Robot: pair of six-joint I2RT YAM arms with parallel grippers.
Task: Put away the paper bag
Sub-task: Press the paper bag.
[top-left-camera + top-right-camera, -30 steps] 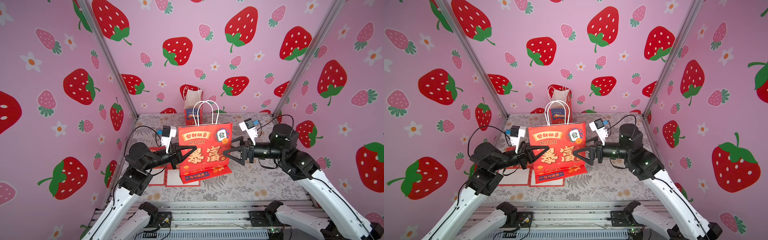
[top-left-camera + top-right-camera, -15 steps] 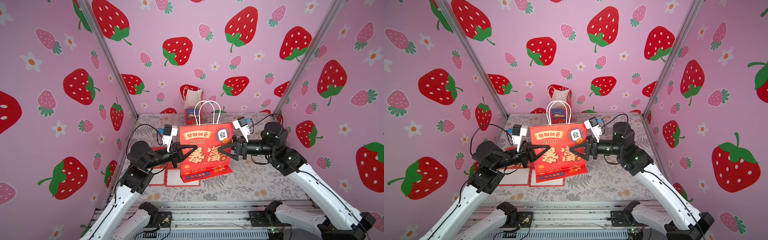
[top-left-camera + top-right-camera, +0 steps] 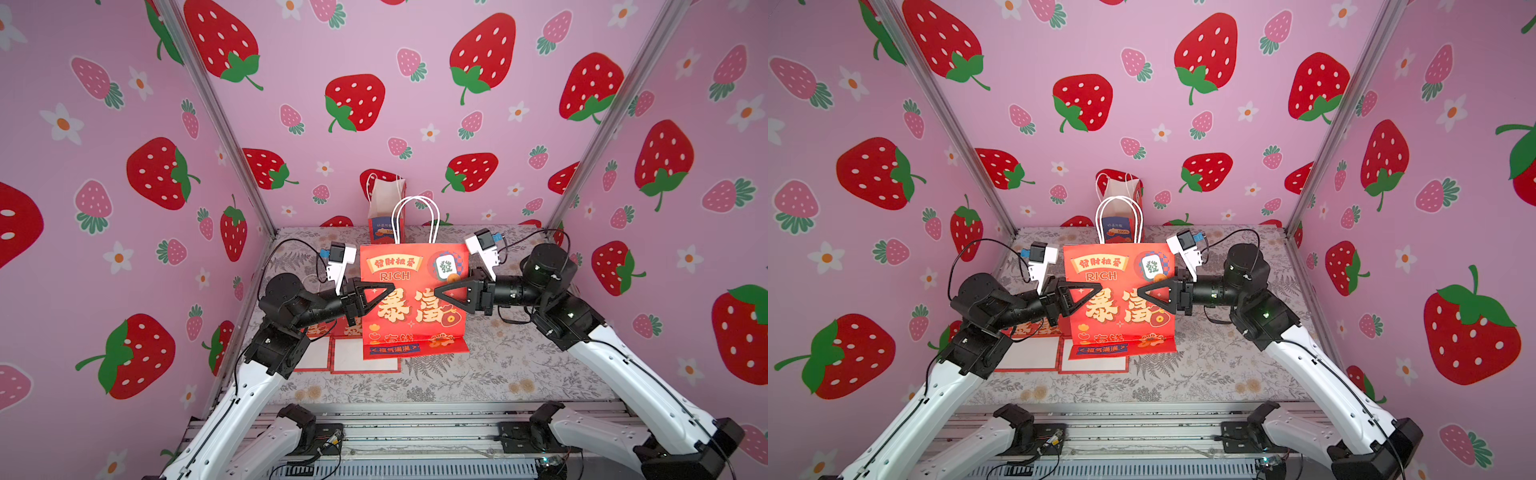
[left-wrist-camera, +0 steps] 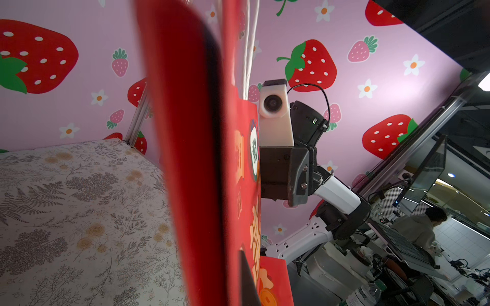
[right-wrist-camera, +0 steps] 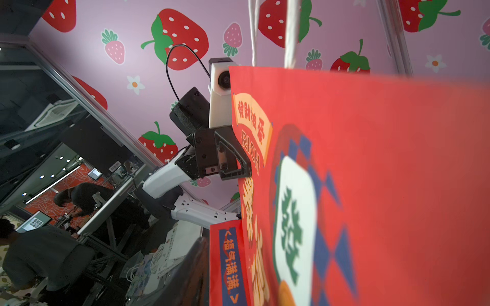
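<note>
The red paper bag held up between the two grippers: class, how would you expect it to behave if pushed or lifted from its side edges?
The red paper bag is thin and looks pressed nearly flat, so it probably flexes and buckles. Held up clear of the table, it may tip easily. Its white cord handles would likely flop.

Setting: a robotics lab test booth. Pink strawberry-print panels [image 3: 415, 62] on aluminium posts [image 3: 216, 124] enclose a floral-covered table [image 3: 519, 365]. Beyond the open side, the wrist views show a glass partition [image 5: 53, 111], desks with a monitor [image 5: 34, 224], ceiling lights, and a seated person [image 4: 421, 230] at work
</note>
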